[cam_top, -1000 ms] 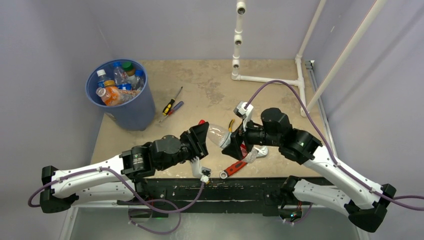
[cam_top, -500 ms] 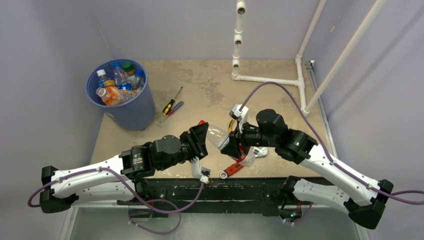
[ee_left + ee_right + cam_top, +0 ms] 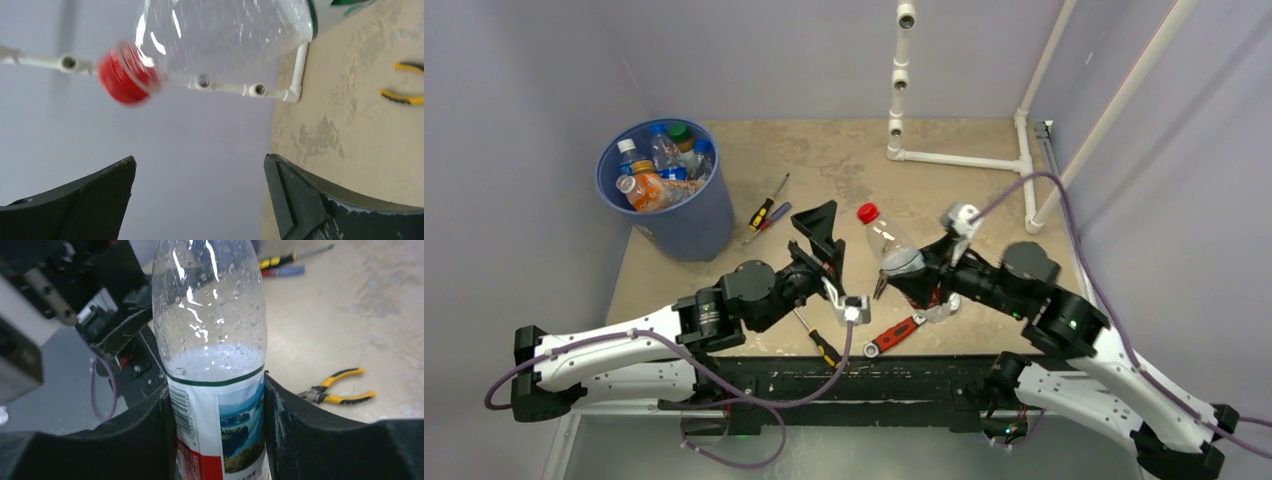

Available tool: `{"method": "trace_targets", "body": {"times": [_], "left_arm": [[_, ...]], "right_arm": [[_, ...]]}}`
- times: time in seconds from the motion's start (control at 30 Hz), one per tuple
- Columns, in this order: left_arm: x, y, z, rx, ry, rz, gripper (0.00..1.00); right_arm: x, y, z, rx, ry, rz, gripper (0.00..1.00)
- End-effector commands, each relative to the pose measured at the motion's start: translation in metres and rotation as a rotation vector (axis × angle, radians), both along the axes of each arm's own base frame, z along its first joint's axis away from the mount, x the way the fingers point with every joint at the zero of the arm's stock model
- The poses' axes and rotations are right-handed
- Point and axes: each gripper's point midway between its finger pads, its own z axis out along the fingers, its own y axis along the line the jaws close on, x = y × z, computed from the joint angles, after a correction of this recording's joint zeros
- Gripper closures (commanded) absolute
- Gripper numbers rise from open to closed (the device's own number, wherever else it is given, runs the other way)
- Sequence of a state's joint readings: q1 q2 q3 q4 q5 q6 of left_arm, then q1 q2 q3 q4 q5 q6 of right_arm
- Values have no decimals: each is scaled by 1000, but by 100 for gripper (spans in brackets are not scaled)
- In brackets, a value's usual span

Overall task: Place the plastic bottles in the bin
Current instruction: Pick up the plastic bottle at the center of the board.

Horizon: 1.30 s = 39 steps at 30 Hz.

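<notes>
Left gripper (image 3: pixel 821 243): a second ago it was at the cap end of the bottle. It has since let go and moved up, and its fingers now stand wide apart with nothing between them.
Bottle (image 3: pixel 885 240): clear, with a red cap and a printed label. Earlier it was held up in the air between the two grippers. Now it is lifted higher and tilted, cap pointing up and to the far left, just beside the left gripper but apart from it.
Right gripper (image 3: pixel 903 279): it has swung right and upward, with both fingers clamped on the labelled lower half of the bottle.
Screwdriver (image 3: pixel 817 340): yellow and black, it lies under the left arm, where the arm covered it before.
Wrench (image 3: pixel 892 335): red-handled, it lies at the near edge as before.
Bin (image 3: pixel 692 232): the blue bucket stands at the far left corner, unmoved.
Bin contents: several bottles (image 3: pixel 656 170) in a heap, the same as a second ago. One is orange-filled, and the others are clear with blue, white or green caps.
</notes>
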<state>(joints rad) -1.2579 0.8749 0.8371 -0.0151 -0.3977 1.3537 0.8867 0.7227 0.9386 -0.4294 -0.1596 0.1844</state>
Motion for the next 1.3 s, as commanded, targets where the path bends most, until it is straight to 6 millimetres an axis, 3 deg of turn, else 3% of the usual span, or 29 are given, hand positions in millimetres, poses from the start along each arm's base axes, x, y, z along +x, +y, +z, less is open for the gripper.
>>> {"method": "trace_targets", "body": {"times": [0.0,0.1,0.2,0.33,0.47,0.6,0.7,0.97,1.27], "left_arm": [[17,1,43,-484,254,145,1],[17,-4,43,-690,454,169,1],[6,-8,51,-915,602,79,1],[-11,-10,81,-1253,821,-96,1],[-3,-23,109,-1404,992,-167,1],[4,-38,135,-1480,1184,-282,1],[-1,-50,143,-1495,1268,-366,1],[0,-72,135,-1430,1317,-368,2],[-1,-80,124,-1381,1308,-380,1]], "right_arm": [[4,-32,79,346,-203,-153,55],[4,-43,88,454,-244,-198,55],[6,-49,87,499,-274,-224,55],[11,-49,81,524,-293,-243,56],[11,-46,79,566,-307,-232,57],[12,-38,75,590,-306,-211,57],[11,-34,73,617,-300,-190,58],[12,-25,69,655,-293,-167,59],[16,-20,60,711,-265,-168,60]]}}
